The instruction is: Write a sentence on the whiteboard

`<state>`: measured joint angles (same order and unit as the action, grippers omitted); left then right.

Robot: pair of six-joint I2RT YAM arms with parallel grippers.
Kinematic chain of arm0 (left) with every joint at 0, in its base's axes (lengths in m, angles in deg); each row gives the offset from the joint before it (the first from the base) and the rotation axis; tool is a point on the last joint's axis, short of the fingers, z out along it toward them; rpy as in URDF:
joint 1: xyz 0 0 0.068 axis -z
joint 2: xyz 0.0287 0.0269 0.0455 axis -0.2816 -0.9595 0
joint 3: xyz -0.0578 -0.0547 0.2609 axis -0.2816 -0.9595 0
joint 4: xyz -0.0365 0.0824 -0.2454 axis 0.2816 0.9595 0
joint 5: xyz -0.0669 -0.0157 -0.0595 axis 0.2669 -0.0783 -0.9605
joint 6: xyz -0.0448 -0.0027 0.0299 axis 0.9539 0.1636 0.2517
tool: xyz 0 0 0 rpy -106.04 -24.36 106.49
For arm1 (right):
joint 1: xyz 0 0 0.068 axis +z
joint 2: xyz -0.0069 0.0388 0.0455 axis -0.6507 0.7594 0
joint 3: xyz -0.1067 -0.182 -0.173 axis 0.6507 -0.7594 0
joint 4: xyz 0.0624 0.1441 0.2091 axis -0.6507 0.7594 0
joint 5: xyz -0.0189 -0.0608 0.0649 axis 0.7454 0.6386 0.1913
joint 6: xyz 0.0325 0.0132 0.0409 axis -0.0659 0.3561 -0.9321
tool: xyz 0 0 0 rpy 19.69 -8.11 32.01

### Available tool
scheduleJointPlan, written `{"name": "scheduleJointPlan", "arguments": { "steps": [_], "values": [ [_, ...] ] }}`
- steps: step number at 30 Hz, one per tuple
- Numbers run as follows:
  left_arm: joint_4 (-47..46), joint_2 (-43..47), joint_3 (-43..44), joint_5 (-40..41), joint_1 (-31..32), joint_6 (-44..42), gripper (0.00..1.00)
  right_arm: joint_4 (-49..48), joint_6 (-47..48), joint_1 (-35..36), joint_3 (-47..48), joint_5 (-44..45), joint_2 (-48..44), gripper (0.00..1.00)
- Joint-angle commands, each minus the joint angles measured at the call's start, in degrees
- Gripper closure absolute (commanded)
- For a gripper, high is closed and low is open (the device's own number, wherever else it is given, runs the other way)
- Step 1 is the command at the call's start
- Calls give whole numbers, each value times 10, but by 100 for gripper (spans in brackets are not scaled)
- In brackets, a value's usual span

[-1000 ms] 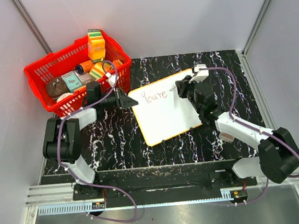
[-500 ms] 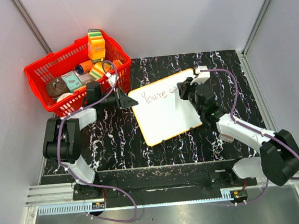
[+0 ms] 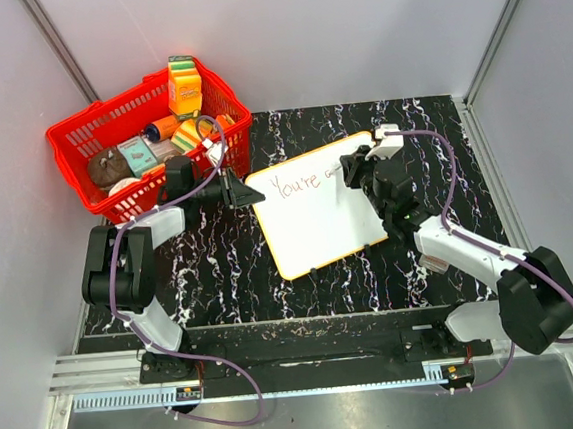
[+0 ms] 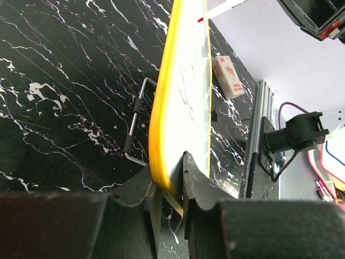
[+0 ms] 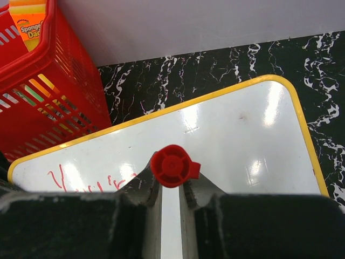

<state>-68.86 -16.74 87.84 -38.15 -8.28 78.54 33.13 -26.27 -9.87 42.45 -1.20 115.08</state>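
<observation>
From above, the whiteboard [image 3: 319,217] lies in the middle of the black marbled table [image 3: 221,270], turned at a slant, white with rounded corners and a thin yellow rim. Thin red writing [image 3: 296,184] reading "You're" runs along its far left part. A red basket [image 3: 83,187] of groceries stands at the far left, just beside the board's corner. The left arm reaches forward, bent at the elbow, and the left gripper [image 3: 248,194] bites the board's far left corner. The right arm stretches in from the right, and the right gripper [image 3: 353,170] holds a marker [image 3: 335,171] whose tip meets the board just right of the writing.

In the left wrist view the board is seen edge-on, its yellow rim [image 4: 160,108] pinched between both fingers [image 4: 141,189], so the jaws are narrow and closed on it. A bent wire leg [image 4: 135,121] shows under the board, and a small white block [image 4: 228,78] lies on the table beyond.

In the right wrist view the marker's red end [image 5: 172,165] sits clamped between the two fingers [image 5: 198,190], jaws tight around it. Below lies the glossy board [image 5: 232,140], the writing [image 5: 81,182] at lower left, the basket [image 5: 54,91] on the left.
</observation>
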Motion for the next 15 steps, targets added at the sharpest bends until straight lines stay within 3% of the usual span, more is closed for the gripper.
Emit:
{"name": "scheduleJointPlan", "arguments": {
  "steps": [1,15],
  "values": [
    [34,-21,-16,34,32,-123,100,-27,-4,-4,31,23,6,100],
    [34,-23,-14,34,33,-122,100,-18,-1,-5,16,10,-2,100]
  ]
}}
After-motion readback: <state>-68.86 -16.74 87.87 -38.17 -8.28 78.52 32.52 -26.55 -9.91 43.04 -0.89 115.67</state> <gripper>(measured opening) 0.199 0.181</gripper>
